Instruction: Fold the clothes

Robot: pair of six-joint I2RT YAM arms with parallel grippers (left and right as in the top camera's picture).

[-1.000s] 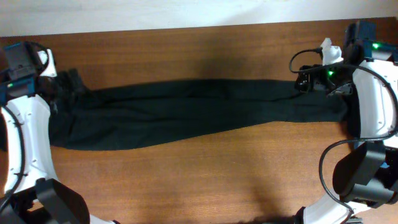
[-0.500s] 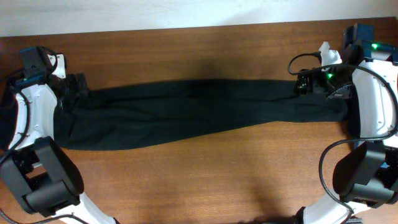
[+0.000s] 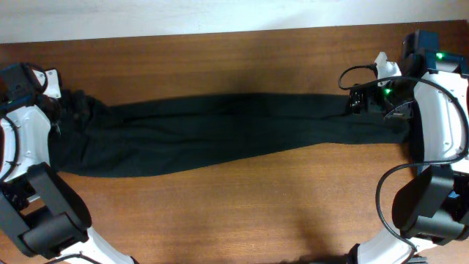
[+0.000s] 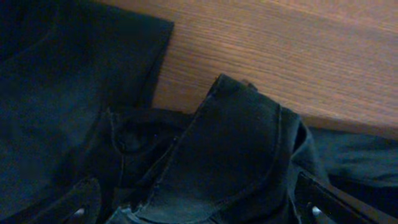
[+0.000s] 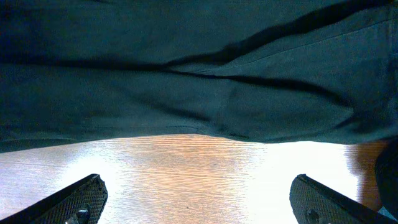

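**Black trousers lie full length across wooden table**

A brown wooden table (image 3: 234, 213) carries a long pair of black trousers (image 3: 220, 132), stretched lengthwise from the left arm's side to the right arm's side, the wider end at the left. At each end of the garment stands one arm. The left gripper (image 4: 199, 210) is over the wider end, its jaws spread wide on either side of a raised, stitched fold of the black fabric, which they do not clamp. The right gripper (image 5: 199, 200) hangs over the narrow end, jaws equally wide and holding nothing; bare wood shows between its fingers (image 5: 81, 200), just beside the trousers' edge.
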